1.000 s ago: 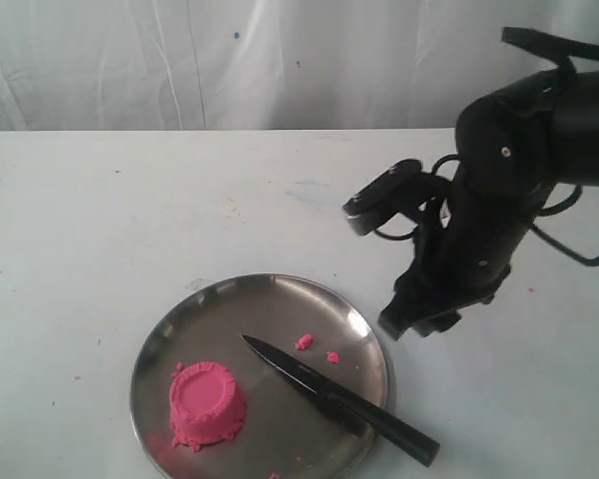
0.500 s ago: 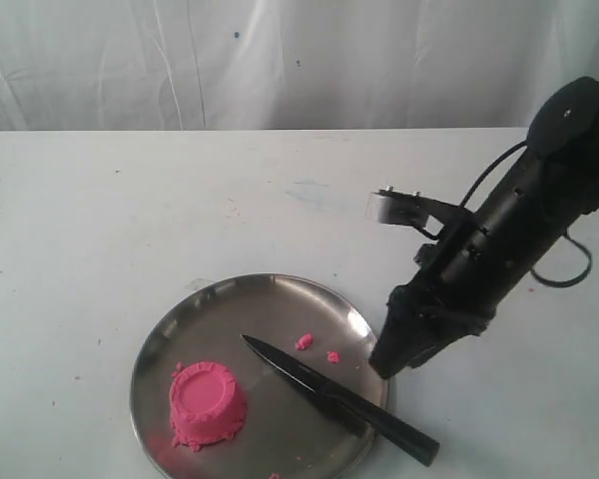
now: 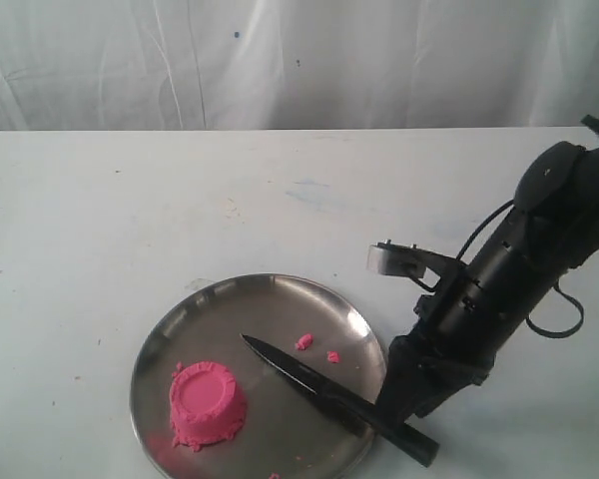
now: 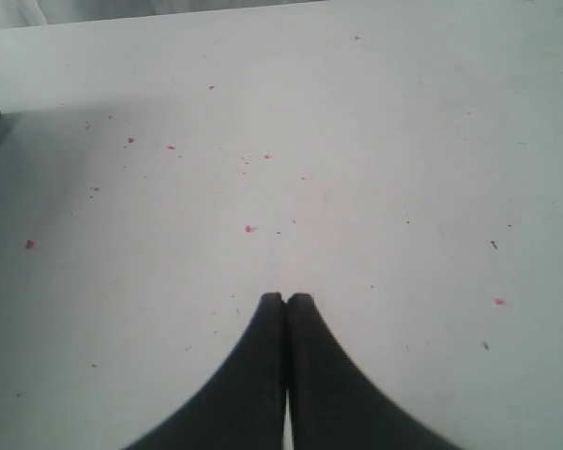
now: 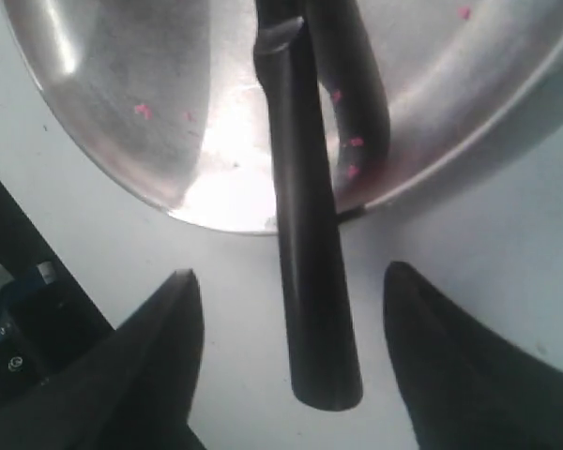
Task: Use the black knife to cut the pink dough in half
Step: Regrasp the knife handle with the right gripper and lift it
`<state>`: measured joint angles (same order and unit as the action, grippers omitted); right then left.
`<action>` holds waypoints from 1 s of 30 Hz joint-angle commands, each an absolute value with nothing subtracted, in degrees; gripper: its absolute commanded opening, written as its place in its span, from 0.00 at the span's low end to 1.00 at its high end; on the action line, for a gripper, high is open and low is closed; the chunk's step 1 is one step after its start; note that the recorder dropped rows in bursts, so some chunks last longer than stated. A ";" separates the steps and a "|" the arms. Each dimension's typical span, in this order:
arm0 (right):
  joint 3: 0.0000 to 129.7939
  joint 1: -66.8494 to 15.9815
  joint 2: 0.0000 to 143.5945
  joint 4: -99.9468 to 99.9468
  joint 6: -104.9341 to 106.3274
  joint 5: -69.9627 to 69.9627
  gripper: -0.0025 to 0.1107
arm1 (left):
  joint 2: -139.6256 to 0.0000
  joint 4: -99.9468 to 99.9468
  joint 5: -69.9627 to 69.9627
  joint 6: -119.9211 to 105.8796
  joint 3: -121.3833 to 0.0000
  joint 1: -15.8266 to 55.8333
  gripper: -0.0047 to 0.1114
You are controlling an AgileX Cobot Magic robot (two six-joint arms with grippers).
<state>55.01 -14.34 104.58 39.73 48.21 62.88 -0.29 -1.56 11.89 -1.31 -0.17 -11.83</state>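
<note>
The pink dough stands whole, like an upturned cup, on the left part of the round steel plate. The black knife lies slanted across the plate, its tip toward the middle and its handle sticking out over the rim onto the table. My right gripper is open and low over the handle end, one finger on each side, not touching it; it also appears in the exterior view. My left gripper is shut and empty over bare table, away from the plate.
A few pink crumbs lie on the plate beside the blade. Tiny pink specks dot the white table under the left gripper. A white curtain hangs behind the table's far edge.
The right arm has swung down and toward the plate, bringing its open gripper from above the table to the knife's handle. Dough, knife and plate have not moved.
</note>
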 commanded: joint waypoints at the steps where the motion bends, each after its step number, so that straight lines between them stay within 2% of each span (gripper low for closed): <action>1: 54.81 -14.20 107.91 38.69 47.71 63.48 0.51 | 0.00 -1.65 12.05 -1.53 0.00 -11.88 0.04; 17: 54.56 -14.20 113.54 44.58 51.18 69.54 0.50 | 0.00 -1.65 12.05 -1.53 0.00 -11.88 0.04; 20: 54.56 -14.20 114.90 44.68 51.18 69.54 0.47 | 0.00 -1.65 12.05 -1.53 0.00 -11.88 0.04; 23: 54.56 -14.20 116.13 44.54 51.18 69.41 0.37 | 0.00 -1.65 12.05 -1.53 0.00 -11.88 0.04; 29: 54.66 -14.20 116.65 43.86 51.18 69.27 0.05 | 0.00 -1.65 12.05 -1.53 0.00 -11.88 0.04; 30: 54.66 -14.20 116.65 43.86 51.18 69.40 0.02 | 0.00 -1.65 12.05 -1.53 0.00 -11.88 0.04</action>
<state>54.90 -14.34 116.67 44.30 50.57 69.07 -0.29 -1.56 11.89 -1.31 -0.17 -11.83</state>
